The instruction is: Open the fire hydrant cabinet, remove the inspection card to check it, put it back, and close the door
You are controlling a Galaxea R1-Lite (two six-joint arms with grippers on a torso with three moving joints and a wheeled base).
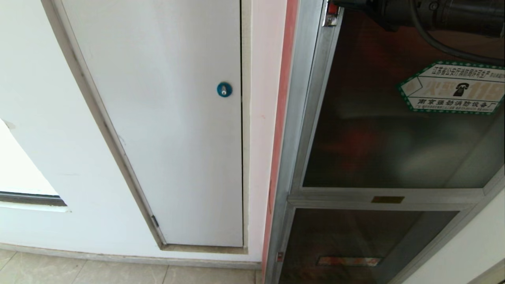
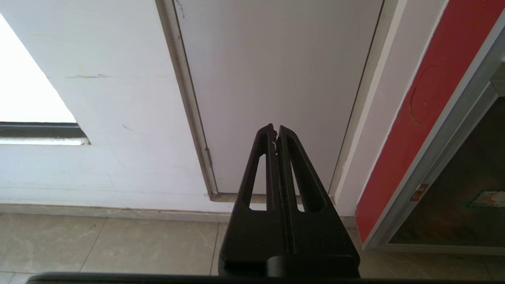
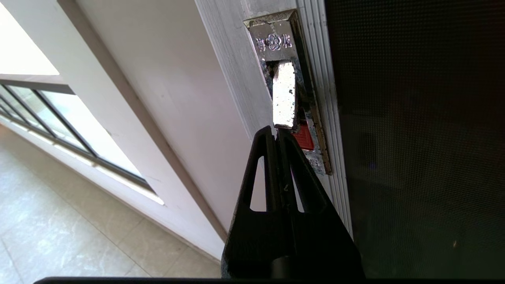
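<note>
Your right gripper (image 3: 277,132), fingers pressed together and holding nothing, is pointing at the silver latch (image 3: 284,94) on the door (image 1: 394,138); its tab is running lengthwise straight ahead of the tips. Your left gripper (image 2: 276,130), equally pinched, is idling by the white panel (image 2: 276,71).

**Arm and gripper posture, both arms.**

The black two-fingered right gripper (image 3: 277,132) is raised and extended forward, its slotted tapered fingers (image 3: 263,157) pressed flat together with no gap, nothing between them; in the head view only the dark cylindrical right forearm (image 1: 446,14) with its black cable shows, at the upper right corner. The black two-fingered left gripper (image 2: 275,129) points forward and downward, its slotted fingers (image 2: 262,157) likewise closed tip to tip, holding nothing; the left arm lies outside the head view.
</note>
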